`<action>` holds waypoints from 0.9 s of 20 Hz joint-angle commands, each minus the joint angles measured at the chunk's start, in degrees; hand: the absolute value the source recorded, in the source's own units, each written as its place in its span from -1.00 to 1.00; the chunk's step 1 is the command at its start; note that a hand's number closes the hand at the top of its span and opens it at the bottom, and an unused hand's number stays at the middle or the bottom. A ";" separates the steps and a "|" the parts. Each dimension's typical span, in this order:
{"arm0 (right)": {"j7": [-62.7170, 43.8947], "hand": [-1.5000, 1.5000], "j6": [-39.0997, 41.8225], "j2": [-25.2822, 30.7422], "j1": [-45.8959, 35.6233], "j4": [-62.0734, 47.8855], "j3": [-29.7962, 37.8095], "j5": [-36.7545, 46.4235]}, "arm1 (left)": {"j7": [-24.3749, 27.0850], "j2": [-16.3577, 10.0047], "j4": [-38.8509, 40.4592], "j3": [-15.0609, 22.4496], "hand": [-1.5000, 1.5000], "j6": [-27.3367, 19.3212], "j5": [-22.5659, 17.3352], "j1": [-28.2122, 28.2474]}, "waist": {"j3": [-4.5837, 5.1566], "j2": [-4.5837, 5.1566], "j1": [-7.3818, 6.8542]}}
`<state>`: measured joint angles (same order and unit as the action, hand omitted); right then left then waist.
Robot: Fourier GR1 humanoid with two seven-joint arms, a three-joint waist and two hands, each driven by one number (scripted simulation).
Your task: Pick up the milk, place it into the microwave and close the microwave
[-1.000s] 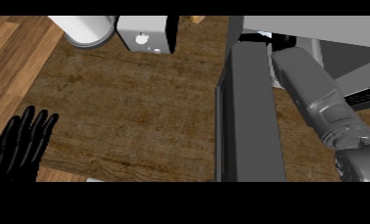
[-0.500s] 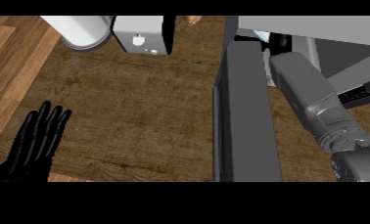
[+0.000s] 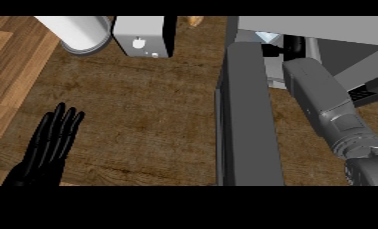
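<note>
Only a small pale blue-and-white corner of the milk [image 3: 266,37] shows, at about 1 o'clock in the head view. It sits inside the open front of the microwave [image 3: 325,25], just past the far end of the door. The right robot hand [image 3: 293,46] is right beside it at its 3 o'clock, close enough to seem to touch. Whether that hand grips the milk or is open cannot be told, as only a black lump shows. So little of the milk is visible that its long axis and facing cannot be told.

The grey right forearm [image 3: 325,103] runs from 5 o'clock up to the hand. The open microwave door [image 3: 247,123] stands as a dark slab from 6 o'clock toward 12, between the forearm and the rest of the counter [image 3: 148,103].

Well away, at 11 o'clock, stand a white box [image 3: 139,35] with a black side and a white cylinder [image 3: 77,29] next to it. The left robot hand [image 3: 50,145] rests at 8 o'clock, open with straight fingers, holding nothing.
</note>
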<state>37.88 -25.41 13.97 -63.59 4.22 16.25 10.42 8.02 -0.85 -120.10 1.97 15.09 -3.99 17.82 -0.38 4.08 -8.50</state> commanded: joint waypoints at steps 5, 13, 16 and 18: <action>3.10 -1.00 6.53 0.39 2.62 0.50 0.92 -0.92 | -0.06 0.83 0.47 3.13 -1.00 -2.54 1.24 -0.08 | 0.02 -0.72 1.42; 5.61 -1.00 7.19 -1.65 5.43 0.94 2.90 -2.77 | 1.00 0.84 2.80 5.90 -1.00 -2.99 4.46 -0.67 | 0.10 -1.28 2.66; 6.84 -1.00 11.02 -1.02 7.00 0.93 3.06 -2.99 | -2.46 0.62 0.29 6.37 -1.00 -1.78 3.34 -1.27 | 0.07 -1.69 3.25; 9.59 -1.00 15.13 -1.40 9.32 1.19 2.90 -3.00 | -0.09 0.84 4.30 6.76 -1.00 -1.74 2.93 -0.63 | 0.15 -2.02 4.18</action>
<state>44.71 -14.39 13.32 -56.77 5.15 18.84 7.88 7.36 -0.06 -118.26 7.33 12.97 -0.89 16.94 -0.28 2.47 -5.30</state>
